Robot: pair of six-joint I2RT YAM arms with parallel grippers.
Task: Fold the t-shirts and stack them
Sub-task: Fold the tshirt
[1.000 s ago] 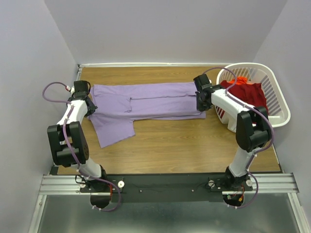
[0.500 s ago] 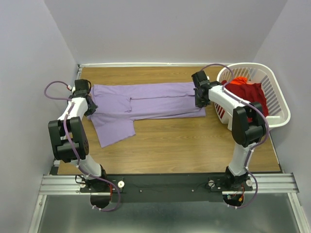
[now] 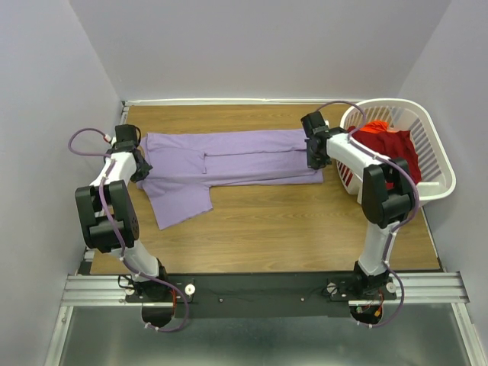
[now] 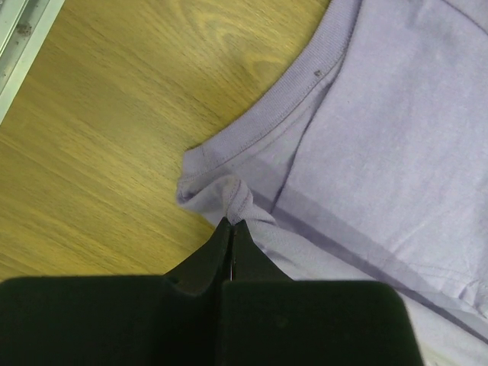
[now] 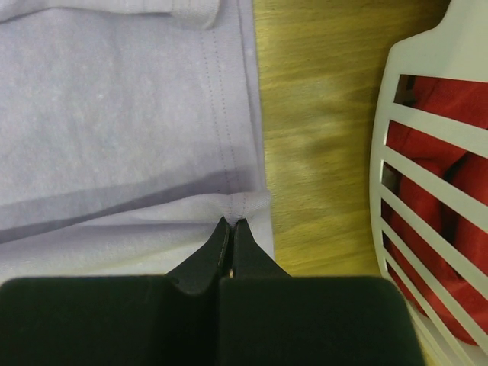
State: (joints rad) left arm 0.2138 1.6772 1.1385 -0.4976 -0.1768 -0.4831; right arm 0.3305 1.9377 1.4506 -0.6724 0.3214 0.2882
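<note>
Between left claw (image 4: 231, 223) and right claw (image 5: 231, 221), lavender t-shirt (image 3: 229, 160) lies pinched.

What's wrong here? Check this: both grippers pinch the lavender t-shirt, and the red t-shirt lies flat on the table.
The red t-shirt sits in the white basket, not on the table, per the top external view. Left gripper and right gripper do pinch the lavender t-shirt.
</note>
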